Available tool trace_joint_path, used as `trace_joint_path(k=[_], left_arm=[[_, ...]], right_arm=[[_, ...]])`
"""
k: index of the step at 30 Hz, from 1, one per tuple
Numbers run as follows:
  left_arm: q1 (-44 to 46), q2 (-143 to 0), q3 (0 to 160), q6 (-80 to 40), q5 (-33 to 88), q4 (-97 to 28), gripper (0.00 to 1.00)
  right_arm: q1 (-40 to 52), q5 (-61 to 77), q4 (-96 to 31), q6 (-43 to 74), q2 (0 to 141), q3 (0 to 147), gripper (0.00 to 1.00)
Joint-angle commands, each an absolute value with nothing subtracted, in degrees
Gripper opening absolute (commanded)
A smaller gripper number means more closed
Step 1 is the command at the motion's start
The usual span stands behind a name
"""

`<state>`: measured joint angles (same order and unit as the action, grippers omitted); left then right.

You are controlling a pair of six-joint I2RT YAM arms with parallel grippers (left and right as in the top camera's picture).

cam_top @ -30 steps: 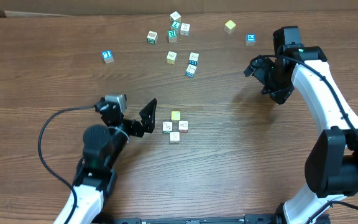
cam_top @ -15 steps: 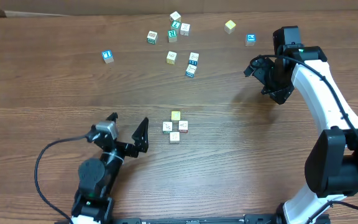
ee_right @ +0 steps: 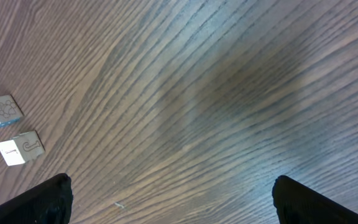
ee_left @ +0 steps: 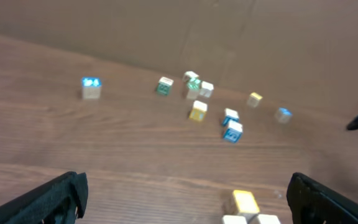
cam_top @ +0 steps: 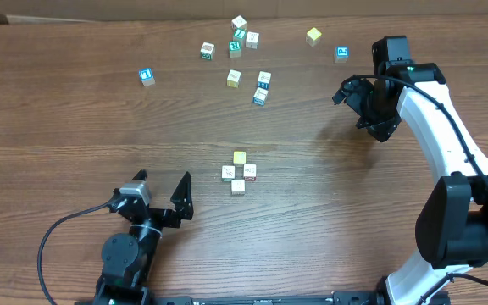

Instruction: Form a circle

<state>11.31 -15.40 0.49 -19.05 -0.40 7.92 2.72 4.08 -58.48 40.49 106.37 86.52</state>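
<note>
The circle (cam_top: 239, 172), at frame centre, is judged formed. The left end effector (cam_top: 163, 185), lower left, and right end effector (cam_top: 364, 113), upper right, are held open and empty; only parking is called for.

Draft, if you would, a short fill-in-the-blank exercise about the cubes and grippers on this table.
The circle near the middle of the table is made of ____ small cubes. Its farthest cube, on the side away from the robot, is pale ____. The left gripper and the right gripper both stand ____ and hold nothing.
Missing words: four; yellow; open.
</note>
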Motion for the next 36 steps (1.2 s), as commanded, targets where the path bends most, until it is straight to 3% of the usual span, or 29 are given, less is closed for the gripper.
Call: trace_joint_path(k=[1,5,16,36], left_arm=[[9.17,-9.39,0.32,-18.17,-1.87,2.31,1.00],[6.85,-4.84,0.32,-18.20,-1.76,-4.10,1.00],[0.95,-0.16,0.32,-18.20,0.43,-4.47,1.00],[0.86,-0.25,0.32,-18.20,0.45,-4.47,1.00]], right_arm=[[2.87,3.66,-58.39,40.42,105.67,87.35,1.00],[2.87,3.66,-58.37,40.42,105.67,87.35,1.00],[2.87,3.66,-58.39,40.42,105.67,87.35,1.00],[2.87,3.66,-58.39,40.42,105.67,87.35,1.00]])
